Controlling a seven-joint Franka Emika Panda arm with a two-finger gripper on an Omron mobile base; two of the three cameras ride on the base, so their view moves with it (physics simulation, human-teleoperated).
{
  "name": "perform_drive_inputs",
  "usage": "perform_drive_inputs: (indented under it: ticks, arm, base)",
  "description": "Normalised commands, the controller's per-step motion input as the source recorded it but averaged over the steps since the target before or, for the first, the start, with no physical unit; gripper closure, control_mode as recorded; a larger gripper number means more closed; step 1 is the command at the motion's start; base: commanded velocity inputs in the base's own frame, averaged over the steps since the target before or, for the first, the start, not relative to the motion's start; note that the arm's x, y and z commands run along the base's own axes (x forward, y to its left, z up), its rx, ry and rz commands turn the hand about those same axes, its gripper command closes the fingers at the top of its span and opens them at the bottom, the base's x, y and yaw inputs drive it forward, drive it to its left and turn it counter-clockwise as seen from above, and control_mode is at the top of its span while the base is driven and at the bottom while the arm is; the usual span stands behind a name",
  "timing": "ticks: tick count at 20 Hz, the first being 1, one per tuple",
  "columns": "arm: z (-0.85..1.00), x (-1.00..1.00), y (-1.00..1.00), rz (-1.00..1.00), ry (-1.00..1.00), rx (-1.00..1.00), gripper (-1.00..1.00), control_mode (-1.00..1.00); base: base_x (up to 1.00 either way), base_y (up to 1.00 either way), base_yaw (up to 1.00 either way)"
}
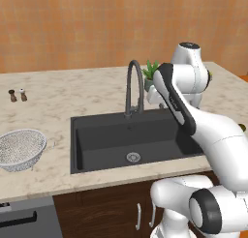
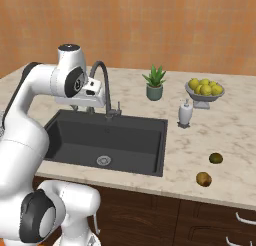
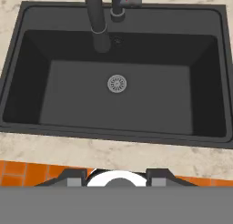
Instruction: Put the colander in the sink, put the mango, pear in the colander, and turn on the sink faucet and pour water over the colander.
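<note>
Nearest me, the mango (image 2: 203,179) and pear (image 2: 216,158) lay on the right counter. The sink (image 1: 97,145) stood empty; the colander (image 1: 20,149) sat on the counter to its left. The gripper (image 2: 82,108) hovered beside the faucet (image 1: 134,87), grip state unclear. Nothing started, I judged: fetch the colander first.

Sink (image 3: 27,82): dark rectangular basin seen from above, round silver drain (image 3: 117,84) at floor centre. Sink faucet (image 3: 96,18): dark spout reaching over the far wall, base (image 3: 117,11) on the far rim. Marble counter (image 3: 113,152) along the near rim; orange tiled floor (image 3: 27,173) below
</note>
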Motion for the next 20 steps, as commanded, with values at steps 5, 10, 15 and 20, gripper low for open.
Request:
perform_drive_inputs:
  ticks: [5, 10, 15, 20]
  arm:
    - [-0.09, -0.4, 0.13, 0.0, 0.0, 0.01, -1.0, -1.0]
    - [-0.23, -0.89, 0.86, 0.05, -0.01, -0.03, -1.0, -1.0]
    - [-0.05, -0.31, 0.98, 0.05, -0.01, -0.11, -1.0, -1.0]
    - [-0.02, 0.0, 0.9, 0.02, 0.0, -0.08, -1.0, -1.0]
  base:
    - [0.0, 0.0, 0.0]
    - [0.0, 0.0, 0.0]
    - [0.0, 0.0, 0.0]
    - [0.0, 0.0, 0.0]
